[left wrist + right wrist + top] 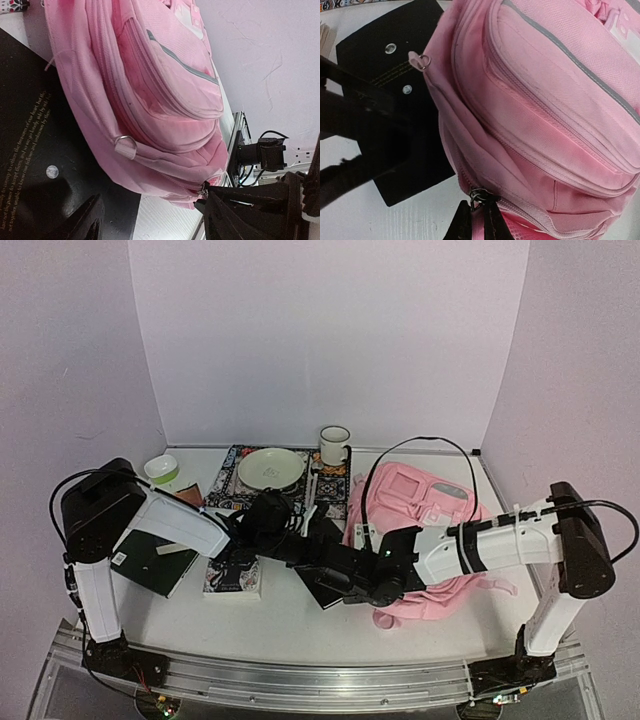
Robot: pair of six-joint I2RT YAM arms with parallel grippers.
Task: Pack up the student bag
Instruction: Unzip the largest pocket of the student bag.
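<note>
Two arms in top view: left arm (180, 520) comes from lower left, right arm (500, 545) from lower right. Both reach to mid-frame, where their dark ends bunch together; claws can't be told apart there. Student bag (430, 505) lies flat on table (300, 635), right of centre, just beside that bunch. Black book (324, 594) pokes out below the arm ends, by bag's left edge. Upper part of frame: plate (270, 468) on patterned mat (228, 495), mug (334, 445) to its right, small bowl (160, 470) at left. Dark notebook (150, 558) at lower left, w/ a patterned book (233, 578) just right of it.

Left wrist view: left gripper (150, 225) at bottom edge, fingers wide apart, nothing btwn them. Bag fills upper centre, zip pockets facing cam. Black book w/ gold lettering lies at left, bag's edge overlapping it. Ring tab (125, 145) hangs at bag's edge over the book. Zip pull (203, 190) sits at lower right, a dark part right against it.

Right wrist view: right gripper (477, 220) at bottom centre, fingers pinched narrow on the zip pull (477, 196) at bag's lower seam. Bag takes centre and right of frame. Black book is upper left, partly under bag's edge. Blurred dark fingers of left gripper cross the left side over the book, spread apart.
</note>
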